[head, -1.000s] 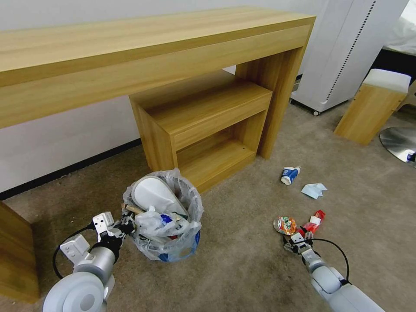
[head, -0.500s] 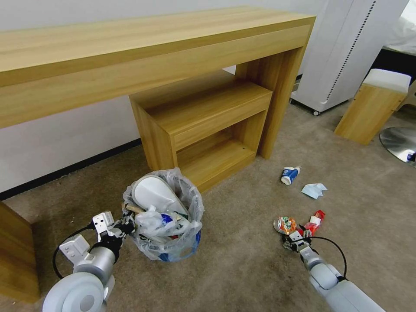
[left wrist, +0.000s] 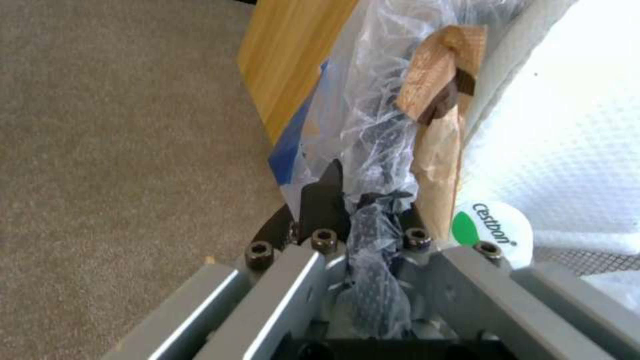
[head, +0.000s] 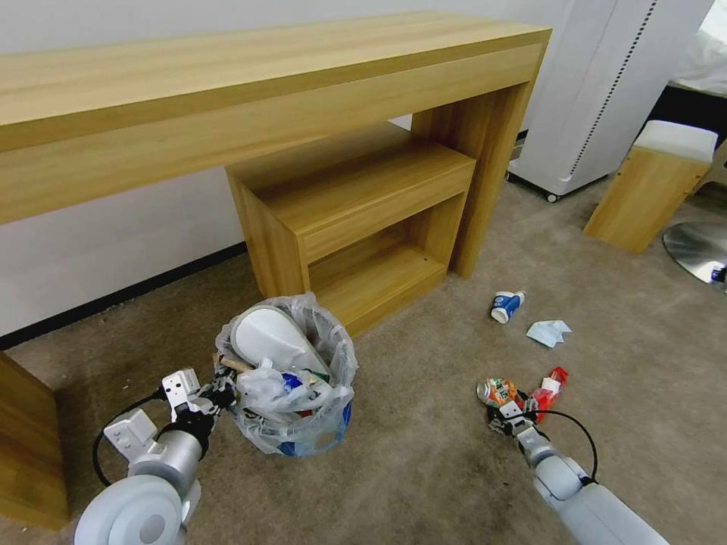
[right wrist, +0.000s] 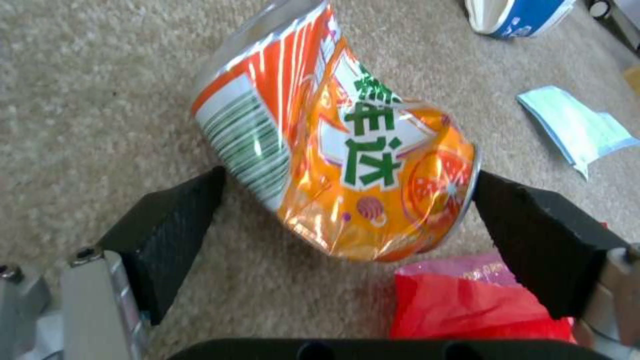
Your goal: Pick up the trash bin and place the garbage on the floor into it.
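Observation:
The trash bin (head: 291, 412), lined with a crinkly clear bag, stands on the beige floor (head: 424, 469) in front of the low shelf. It holds a white slipper (head: 273, 341), a wooden stick (left wrist: 440, 125) and other litter. My left gripper (head: 221, 393) is shut on the bin's bagged rim (left wrist: 373, 220). More garbage lies to the right. My right gripper (head: 505, 412) is open low over the carpet, one black finger (right wrist: 167, 235) on each side of the crushed orange can (right wrist: 340, 150). A red wrapper (right wrist: 467, 305) lies beside the can, with a blue-white cup (head: 506, 306) and a tissue (head: 549, 331) farther off.
A long wooden desk (head: 227, 91) with a low shelf unit (head: 356, 219) under it stands behind the bin. A white appliance (head: 606, 83), a wooden stool (head: 651, 185) and a metal chair base (head: 700, 250) are at the right. Another wooden piece (head: 26, 446) is at the left edge.
My right gripper has slid forward and a little left along the carpet, up to the crushed can. The left arm and the bin have stayed put.

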